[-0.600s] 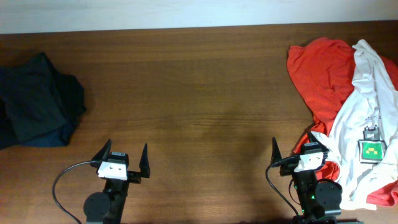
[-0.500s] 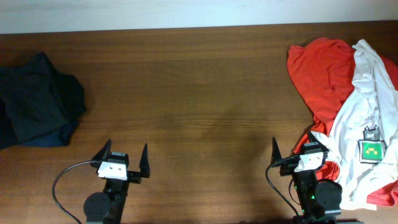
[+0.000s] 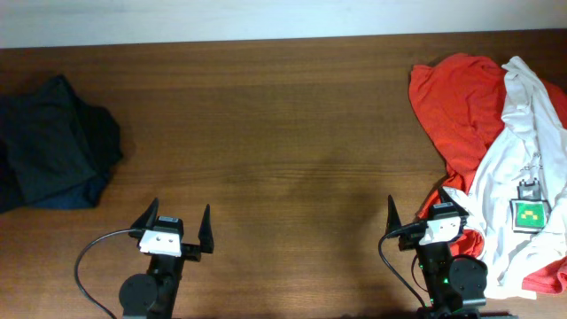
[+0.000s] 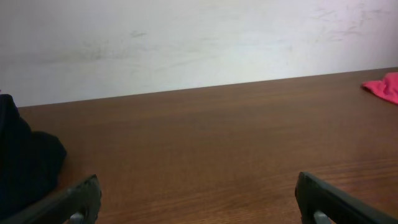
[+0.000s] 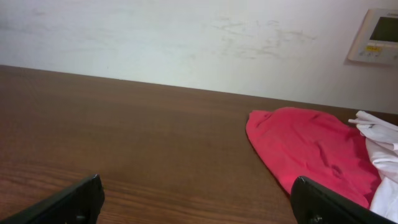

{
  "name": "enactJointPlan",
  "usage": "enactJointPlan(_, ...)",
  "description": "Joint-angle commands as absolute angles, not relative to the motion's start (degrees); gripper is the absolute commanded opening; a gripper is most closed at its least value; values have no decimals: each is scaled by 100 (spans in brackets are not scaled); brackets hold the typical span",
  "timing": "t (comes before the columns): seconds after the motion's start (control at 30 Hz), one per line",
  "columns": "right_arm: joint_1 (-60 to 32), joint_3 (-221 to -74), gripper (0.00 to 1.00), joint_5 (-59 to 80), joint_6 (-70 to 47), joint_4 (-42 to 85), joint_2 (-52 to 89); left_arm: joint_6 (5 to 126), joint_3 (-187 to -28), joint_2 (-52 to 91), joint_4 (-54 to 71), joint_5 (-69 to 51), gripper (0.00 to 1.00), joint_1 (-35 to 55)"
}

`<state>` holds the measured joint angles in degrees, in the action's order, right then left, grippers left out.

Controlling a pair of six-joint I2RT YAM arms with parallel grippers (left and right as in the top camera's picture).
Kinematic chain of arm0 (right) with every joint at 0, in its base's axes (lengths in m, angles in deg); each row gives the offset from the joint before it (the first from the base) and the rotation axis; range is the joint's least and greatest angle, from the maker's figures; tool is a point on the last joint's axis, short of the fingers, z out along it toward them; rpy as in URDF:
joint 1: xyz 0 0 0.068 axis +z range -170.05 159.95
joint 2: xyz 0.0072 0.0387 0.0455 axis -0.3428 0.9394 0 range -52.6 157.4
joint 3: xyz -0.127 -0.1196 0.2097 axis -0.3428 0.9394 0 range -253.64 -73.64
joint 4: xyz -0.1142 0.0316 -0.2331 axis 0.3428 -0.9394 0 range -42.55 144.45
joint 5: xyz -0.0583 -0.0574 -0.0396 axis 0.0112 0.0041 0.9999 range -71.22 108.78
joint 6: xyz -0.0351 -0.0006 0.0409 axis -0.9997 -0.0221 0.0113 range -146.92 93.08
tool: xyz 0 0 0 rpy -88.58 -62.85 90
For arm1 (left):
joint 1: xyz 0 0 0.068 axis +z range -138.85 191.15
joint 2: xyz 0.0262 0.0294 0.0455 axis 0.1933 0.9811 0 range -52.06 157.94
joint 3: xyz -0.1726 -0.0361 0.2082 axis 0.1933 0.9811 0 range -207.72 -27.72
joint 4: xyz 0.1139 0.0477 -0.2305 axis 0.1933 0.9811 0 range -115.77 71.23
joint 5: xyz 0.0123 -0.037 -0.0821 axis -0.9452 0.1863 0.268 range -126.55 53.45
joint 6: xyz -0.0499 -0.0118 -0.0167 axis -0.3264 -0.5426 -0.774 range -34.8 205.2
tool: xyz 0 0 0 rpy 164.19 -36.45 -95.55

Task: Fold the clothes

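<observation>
**Both pincers open and idle; clothes unfolded at the two ends of the bench**

Overhead: the left pincer [image 3: 178, 214] sits at the near edge of the bench [image 3: 283, 133], left of centre. Its jaws are spread wide with nothing between them. A black cable [image 3: 89, 252] loops from its body towards the near edge.

The right pincer [image 3: 417, 209] sits at the near edge, right of centre, jaws likewise spread wide and gripping nothing. Its right finger stands at the near-left fringe of the clothing heap; contact with the cloth cannot be told.

The white T-shirt [image 3: 523, 159] lies crumpled at the right end of the bench. It runs from the far edge to the near edge, draped over the red T-shirt [image 3: 456, 97]. Its green-and-black square print [image 3: 529, 213] faces up, near the right edge. Red cloth shows to the left of the white shirt and again beneath it at the near right corner.

The dark navy garments [image 3: 49, 142] lie bunched at the far left end, well apart from both arms.

Left wrist view: bare wood lies between the fingertips [image 4: 78, 198], with dark cloth at the left margin and a pale wall [image 4: 186, 37] behind. Right wrist view: the red T-shirt lies ahead and to the right with white cloth beside it, and a wall panel [image 5: 378, 36] shows at upper right.
</observation>
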<state>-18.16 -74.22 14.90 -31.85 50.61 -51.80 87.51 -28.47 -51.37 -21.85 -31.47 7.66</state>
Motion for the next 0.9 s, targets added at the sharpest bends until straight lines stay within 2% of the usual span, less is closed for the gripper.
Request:
enactJointPlan(0.0,-1781,-7395,99,1497,-3205,5033,-5224,8735,-2823,-5161,-2159,-3188,99,729)
enactJointPlan(0.43,-1781,-7395,99,1455,-3194,5035,-5224,8733,-2825,-5161,-2185,-2994,99,729)
enactJointPlan(0.53,-1781,-7426,99,1390,-2584,4989,-5222,8731,-2849,-5161,-2172,-2928,99,729)
enactJointPlan(0.7,-1783,-8095,99,1499,-2446,4025,-4959,8432,-3610,-4864,-1337,-2884,99,729)
enactJointPlan(0.87,-1785,-9478,99,1497,-2448,3064,-3607,8432,-4893,-3646,-679,-2884,99,729)
